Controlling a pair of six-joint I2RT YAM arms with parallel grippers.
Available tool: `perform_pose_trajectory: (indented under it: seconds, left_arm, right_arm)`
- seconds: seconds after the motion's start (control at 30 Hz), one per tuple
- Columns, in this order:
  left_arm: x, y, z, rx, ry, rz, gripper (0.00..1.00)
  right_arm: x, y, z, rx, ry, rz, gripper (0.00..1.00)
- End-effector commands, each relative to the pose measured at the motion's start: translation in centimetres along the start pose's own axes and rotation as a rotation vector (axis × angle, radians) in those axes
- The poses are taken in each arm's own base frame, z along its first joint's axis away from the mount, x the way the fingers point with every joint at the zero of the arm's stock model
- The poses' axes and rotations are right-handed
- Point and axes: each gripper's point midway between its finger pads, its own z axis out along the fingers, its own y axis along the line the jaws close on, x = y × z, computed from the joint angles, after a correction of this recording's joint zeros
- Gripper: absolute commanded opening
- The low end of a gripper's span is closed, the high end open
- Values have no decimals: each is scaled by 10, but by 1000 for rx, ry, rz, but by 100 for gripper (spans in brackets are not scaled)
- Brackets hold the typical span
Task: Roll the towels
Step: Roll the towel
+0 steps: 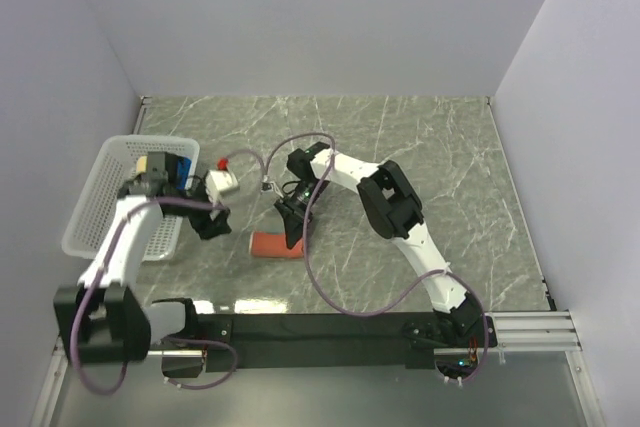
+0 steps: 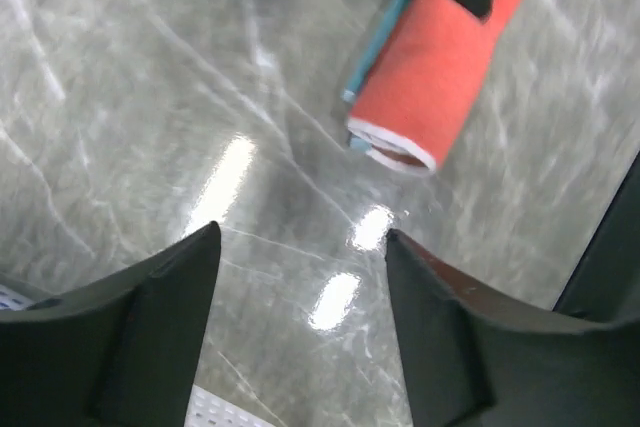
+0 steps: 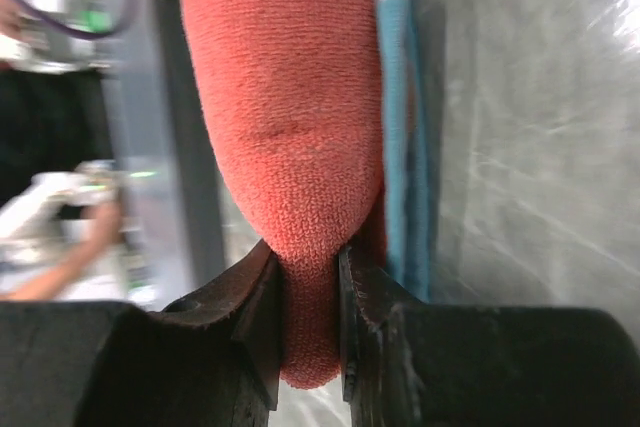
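Right arm: elbow bent at centre-right, forearm reaching left, wrist tipped down.
Right gripper [image 3: 310, 277]: fingers pinched on one end of the orange towel [image 3: 290, 97].
Orange towel: rolled, lying on the table [image 1: 420, 137] near centre.
Left arm: stretched over the basket [image 1: 90, 217], wrist bent right.
Left gripper [image 2: 300, 247]: fingers apart above the table, left of the roll.
Basket: beige towel [image 1: 157, 162] and blue towel [image 1: 182, 168] at its far end.

Lab test cell — bare white walls [image 1: 300, 17] round a marbled tabletop [image 1: 440, 137]
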Motion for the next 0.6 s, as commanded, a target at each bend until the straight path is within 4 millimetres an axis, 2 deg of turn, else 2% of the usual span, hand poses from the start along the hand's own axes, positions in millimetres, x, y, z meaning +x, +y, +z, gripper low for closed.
perform_pose_trajectory:
  seconds: [0.0,0.03,0.07,0.1,0.13,0.17,0.2,0.23,0.3,0.5,0.57]
  left_arm:
    - [11,-7,12,-91,51,252,75]
    - [-7,-17,18,-109,12,362,80]
    - [-9,-23,23,-112,8,402,83]
    - [-1,-31,31,-107,28,421,85]
    - [-11,-48,38,-84,5,494,91]
    - [-19,-52,44,-89,-20,531,94]
    - [-13,-57,50,-81,-5,555,95]
    - [-18,-72,58,-45,-14,608,96]
    - [-20,-78,70,-54,-16,638,99]
    - [-22,-104,100,8,-5,706,99]
    - [-14,-107,109,46,27,681,93]
  right_arm:
    - [68,-32,29,-7,221,198,0]
    - [69,-32,32,-19,224,212,0]
    - [68,-34,32,-20,219,219,0]
    - [71,-38,35,-23,224,246,0]
    - [72,-39,36,-26,223,254,0]
    - [71,-40,36,-27,223,256,0]
    - [74,-42,38,-38,229,276,0]
    - [73,-42,38,-44,223,286,0]
    - [74,-45,40,-53,224,309,0]
    - [71,-49,43,-76,204,347,0]
    - [72,-52,42,-70,191,351,0]
